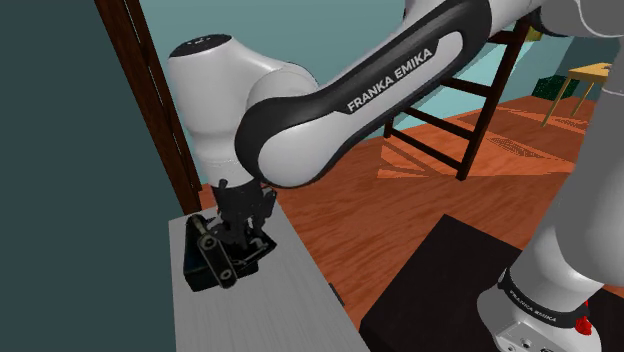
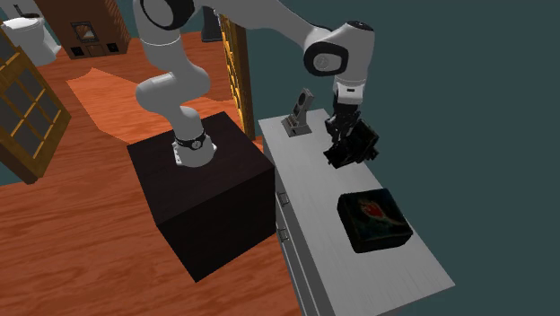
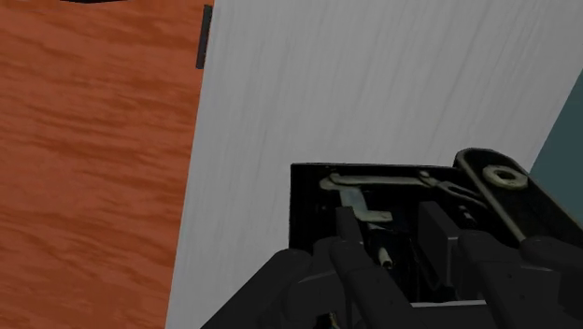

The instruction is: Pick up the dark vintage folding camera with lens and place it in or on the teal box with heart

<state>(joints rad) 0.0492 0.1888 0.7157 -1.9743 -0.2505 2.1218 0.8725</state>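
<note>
On the grey table (image 2: 314, 197), my black pincer (image 2: 342, 137) looked clenched on the dark folding camera (image 2: 359, 149); a skewed hold might drop it short of the dark teal heart-marked box (image 2: 374, 220) at five o'clock.

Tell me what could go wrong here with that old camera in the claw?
The gripper holds the folding camera with its front flap swung open, so the grip may be uneven and it could slip. The dark box with the heart looks closed, so the camera might slide off its lid. The flap could also catch the box edge on the way down.
</note>
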